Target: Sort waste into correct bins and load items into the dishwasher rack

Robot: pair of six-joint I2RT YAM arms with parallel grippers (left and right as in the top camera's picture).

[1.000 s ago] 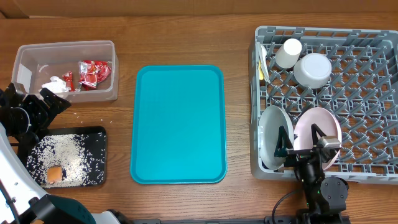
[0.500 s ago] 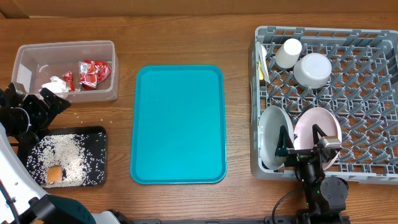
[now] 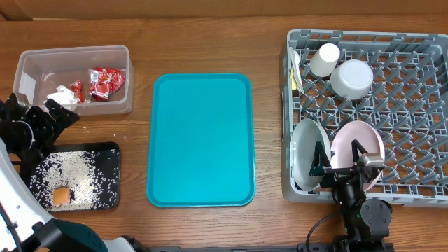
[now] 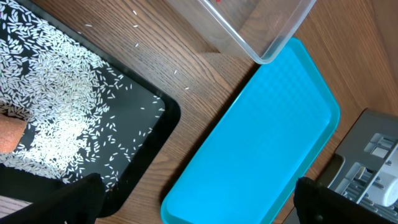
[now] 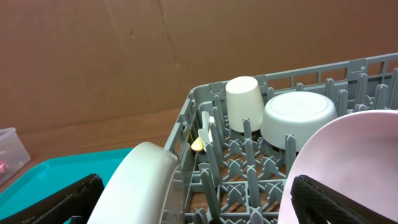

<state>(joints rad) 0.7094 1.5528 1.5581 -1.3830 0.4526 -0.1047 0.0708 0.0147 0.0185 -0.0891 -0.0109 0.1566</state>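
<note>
While both arms rest at the near edge of the tabletop (image 3: 203,42), nothing differs from the frames of the preceding second: every object and both arms hold the same positions, so the scene reads as settled rather than mid-move. The left gripper (image 3: 31,119) sits between the clear tub (image 3: 105,106) and the black tray (image 3: 108,175), jaws spread and holding nothing. The right gripper (image 3: 343,162) sits at the near edge of the dishwasher rack (image 3: 413,105), jaws likewise spread and empty, flanking two upright plates (image 3: 304,157).

Sorting appears complete. Red wrappers (image 3: 105,80) and a crumpled napkin (image 3: 61,94) lie inside the clear tub. Rice grains (image 3: 73,171) and an orange food cube (image 3: 61,196) lie in the black tray; a few stray grains remain on the wood just beside it. The cup (image 3: 325,59) and bowl (image 3: 352,77) stand inverted at the far left of the rack, with cutlery (image 3: 294,73) slotted along its left wall. The teal tray (image 3: 201,140) lies bare between bins and rack.

By this evidence the task is judged essentially finished, with only the stray grains outstanding.
</note>
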